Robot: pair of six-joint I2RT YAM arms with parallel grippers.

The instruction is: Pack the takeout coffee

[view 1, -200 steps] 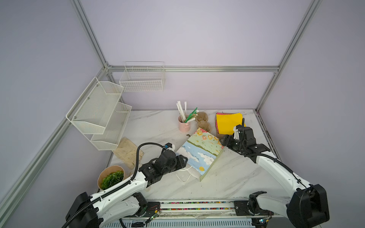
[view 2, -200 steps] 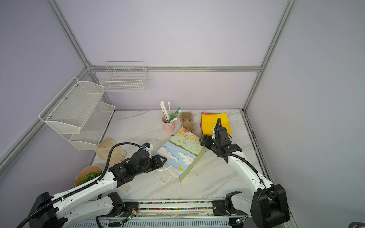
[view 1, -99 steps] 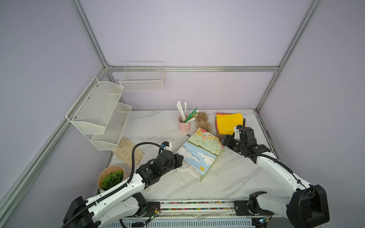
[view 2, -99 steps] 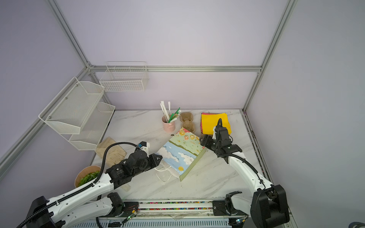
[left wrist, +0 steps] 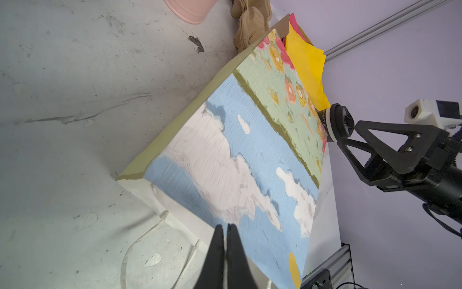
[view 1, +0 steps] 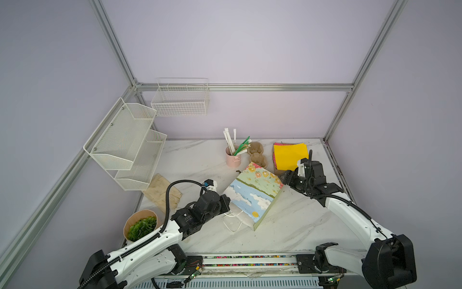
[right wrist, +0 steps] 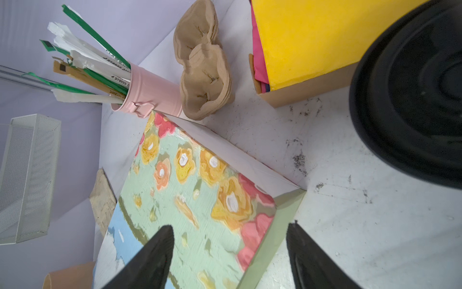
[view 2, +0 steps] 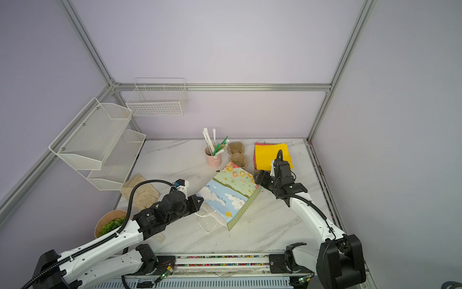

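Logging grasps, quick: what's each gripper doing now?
Left gripper: fingers shut at the paper bag's open end; a pinch on it cannot be told.
Right gripper: open, holding nothing.

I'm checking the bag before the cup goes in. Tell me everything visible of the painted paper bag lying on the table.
The paper gift bag, printed with blue sky, white clouds, a yellow sun and a flowered green meadow, lies on its side on the white marble table, puffed open like a box, its olive side panel showing. Its white cord handles trail from the mouth. There the left gripper is shut at the upper panel's edge; the open right gripper straddles the far corner.
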